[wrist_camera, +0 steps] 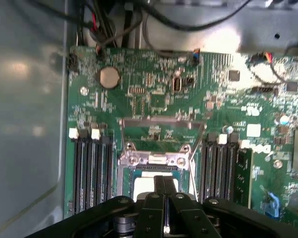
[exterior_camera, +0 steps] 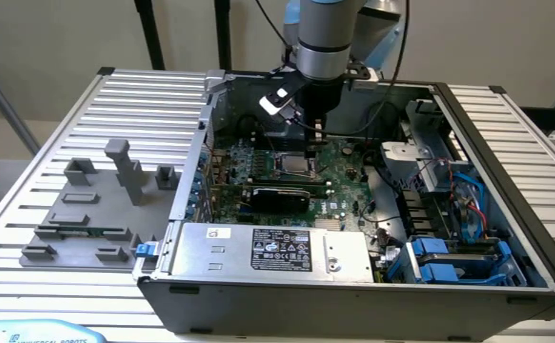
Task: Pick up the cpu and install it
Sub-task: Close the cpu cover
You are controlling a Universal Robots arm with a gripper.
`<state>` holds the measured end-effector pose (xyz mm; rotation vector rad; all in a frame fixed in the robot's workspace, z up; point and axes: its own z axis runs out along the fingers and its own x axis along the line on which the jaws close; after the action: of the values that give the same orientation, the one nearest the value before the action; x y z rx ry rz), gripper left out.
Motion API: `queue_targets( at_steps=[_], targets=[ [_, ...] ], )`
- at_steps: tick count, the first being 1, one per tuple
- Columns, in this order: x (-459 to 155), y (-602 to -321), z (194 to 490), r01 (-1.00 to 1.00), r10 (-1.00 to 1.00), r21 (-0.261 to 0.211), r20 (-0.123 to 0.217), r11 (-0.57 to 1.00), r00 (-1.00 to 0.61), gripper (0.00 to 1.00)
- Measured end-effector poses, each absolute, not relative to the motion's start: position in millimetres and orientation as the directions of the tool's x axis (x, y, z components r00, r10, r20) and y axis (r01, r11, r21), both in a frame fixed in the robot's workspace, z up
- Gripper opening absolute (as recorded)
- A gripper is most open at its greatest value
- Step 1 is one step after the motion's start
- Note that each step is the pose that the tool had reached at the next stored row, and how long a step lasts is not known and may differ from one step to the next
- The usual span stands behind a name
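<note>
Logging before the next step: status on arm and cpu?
Black gripper shut, tips over the metal-framed socket on the green motherboard. Shiny silver square cpu lies in it, not gripped. Nothing blocking seen.

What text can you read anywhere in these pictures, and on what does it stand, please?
"UNIVERSAL ROBOTS": on the pale blue object at the exterior view's bottom edge.
Black label on the metal box: too small to read.
Motherboard printing: too blurred to read.

Open room straight above the socket point(wrist_camera: 154, 159); my closed gripper point(wrist_camera: 164, 184) fit there. Raised load frame point(wrist_camera: 161, 119) stood just beside it, memory slots point(wrist_camera: 92, 168) flanked both sides, cables point(wrist_camera: 109, 29) crowded the board's edge. Case point(exterior_camera: 353, 304) walls and power supply point(exterior_camera: 268, 250) hemmed me in.
</note>
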<state>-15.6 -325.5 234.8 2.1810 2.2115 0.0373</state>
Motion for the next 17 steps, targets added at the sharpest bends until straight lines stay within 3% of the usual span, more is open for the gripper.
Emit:
queue_targets(
  at_steps=[9, 17],
  targets=[
    [25.5, -329.4, 264.3, 0.999, 1.000, 0.031, -0.003, 0.014, -0.014, 0.11],
    [60.3, -329.5, 262.2, 1.000, 1.000, 0.023, -0.002, 0.014, -0.014, 0.11]
  ],
)
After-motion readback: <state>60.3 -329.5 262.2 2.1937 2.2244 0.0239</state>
